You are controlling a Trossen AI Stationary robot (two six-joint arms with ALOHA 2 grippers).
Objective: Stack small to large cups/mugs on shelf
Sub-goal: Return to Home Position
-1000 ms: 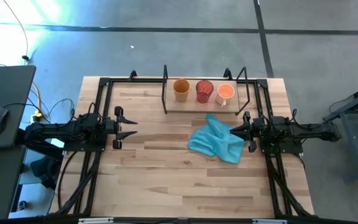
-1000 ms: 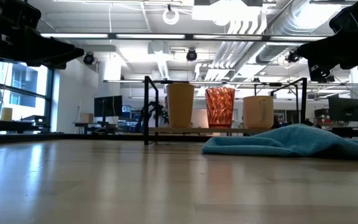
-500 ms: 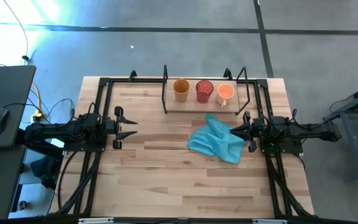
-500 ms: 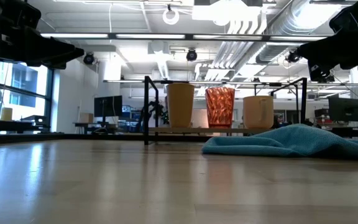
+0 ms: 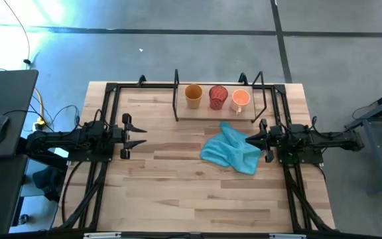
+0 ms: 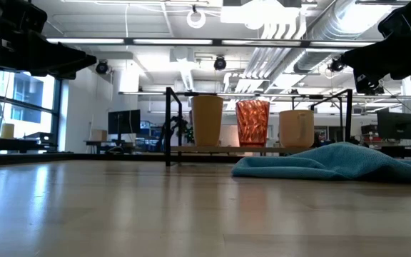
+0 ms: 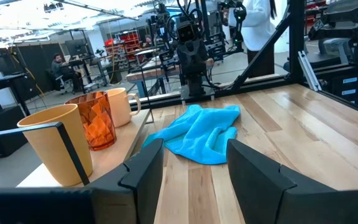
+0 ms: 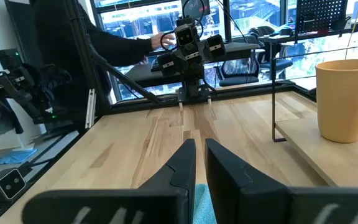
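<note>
At the upper centre of the high view, a low rack of thin black rods with a pale wooden base board (image 5: 207, 114) stands at the far edge of the light wooden plank table (image 5: 178, 192). Three vessels stand upright in a row on its board, close but apart. From the picture's left they are a plain mustard-yellow cup (image 5: 193, 95), a red patterned cup (image 5: 218, 97) and a light orange mug with a handle (image 5: 241, 99). In the low view the yellow one stands tallest and the mug lowest.

A crumpled blue cloth (image 5: 231, 149) lies on the table just below the rack, right of centre.

The left gripper (image 5: 141, 136) sits at the left middle of the high view, well away from the rack. Its fingers are partly open and hold nothing. The right gripper (image 5: 249, 140) is at the right middle, its tip over the cloth's right edge. In the low view it hangs high above the cloth. Its fingers seem pressed almost together, with only a thin slit between them, and they pinch nothing.
</note>
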